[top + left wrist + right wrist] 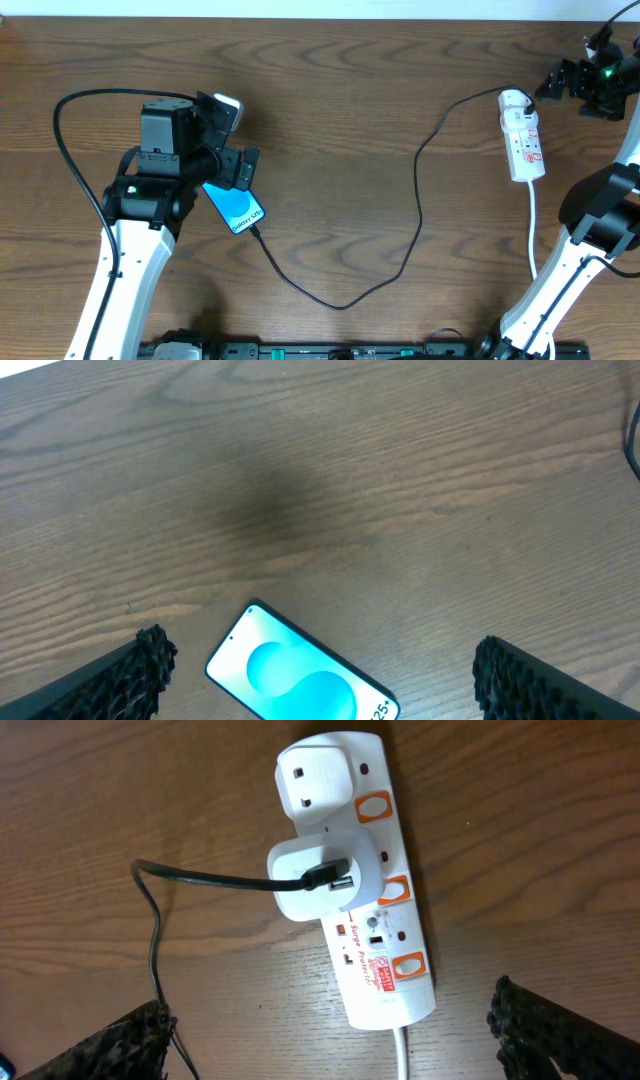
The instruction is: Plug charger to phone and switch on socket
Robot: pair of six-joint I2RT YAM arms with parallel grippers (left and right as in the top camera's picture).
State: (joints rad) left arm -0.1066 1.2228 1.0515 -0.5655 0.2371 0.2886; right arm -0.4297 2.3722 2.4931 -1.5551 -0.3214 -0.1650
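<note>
where the phone (237, 210) lies, the left gripper (325, 672) hovers above, jaws wide.

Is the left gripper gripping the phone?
No, the left gripper is open, jaws wide apart, and the phone lies flat on the table between them.

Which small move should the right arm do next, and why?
I would probably lower the right gripper onto the orange switch beside the white adapter on the socket. The charger already sits in that adapter, its far end appears to meet the phone, and the jaws hang open above it.
</note>
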